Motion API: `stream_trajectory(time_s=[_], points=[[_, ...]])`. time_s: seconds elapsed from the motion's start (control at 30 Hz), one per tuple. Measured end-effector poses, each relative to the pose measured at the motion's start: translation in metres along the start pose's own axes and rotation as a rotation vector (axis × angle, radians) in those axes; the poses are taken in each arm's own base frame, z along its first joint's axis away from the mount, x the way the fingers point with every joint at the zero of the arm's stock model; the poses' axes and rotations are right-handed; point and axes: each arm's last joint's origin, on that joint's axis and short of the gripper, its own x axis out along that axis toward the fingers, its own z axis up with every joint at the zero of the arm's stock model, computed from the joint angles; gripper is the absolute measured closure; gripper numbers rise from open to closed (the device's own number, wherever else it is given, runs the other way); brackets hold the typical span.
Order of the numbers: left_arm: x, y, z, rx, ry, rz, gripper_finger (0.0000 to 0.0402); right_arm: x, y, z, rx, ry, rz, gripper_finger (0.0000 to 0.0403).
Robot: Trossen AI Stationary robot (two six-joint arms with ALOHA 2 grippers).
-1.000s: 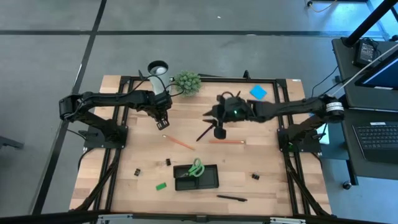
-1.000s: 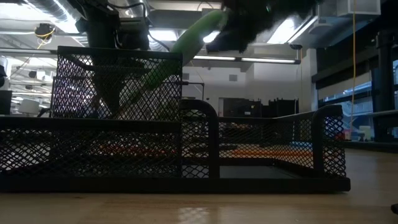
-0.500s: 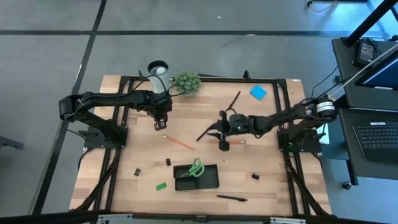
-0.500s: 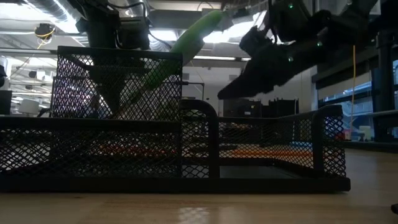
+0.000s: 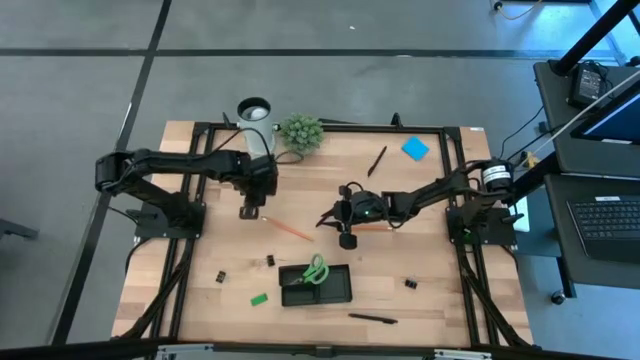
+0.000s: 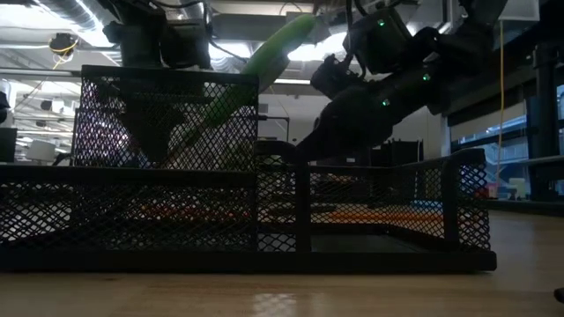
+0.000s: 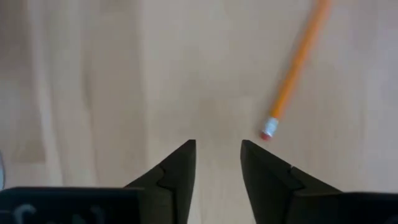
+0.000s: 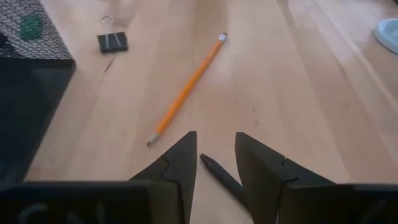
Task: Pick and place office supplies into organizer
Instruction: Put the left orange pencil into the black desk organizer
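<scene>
From above, the right gripper [image 5: 343, 222] hides what lies under it. Its wrist view shows its jaws apart, with a black pen [image 8: 222, 177] flat on the tabletop [image 8: 298, 106] between them, running lengthwise through the gap. An orange pencil [image 8: 186, 90] lies diagonally just beyond, eraser end farthest away. The left gripper [image 7: 217, 163], jaws apart and empty, hovers near that eraser end.
</scene>
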Motion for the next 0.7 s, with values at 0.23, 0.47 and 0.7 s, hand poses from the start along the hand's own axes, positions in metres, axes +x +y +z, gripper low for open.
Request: stream_trajectory(time_s=[0.23, 0.47, 0.7], points=[[0.001, -0.021, 0.005, 0.103, 0.007, -0.027, 0.0263, 0.001, 0.002, 0.0, 0.027, -0.001, 0.003, 0.029], [0.01, -0.032, 0.011, 0.128, 0.031, -0.016, 0.0263, 0.001, 0.008, 0.001, 0.016, -0.009, 0.019, 0.029], [0.044, -0.035, 0.018, 0.148, 0.131, -0.029, 0.0263, 0.001, 0.017, 0.003, 0.014, -0.024, 0.04, 0.029]])
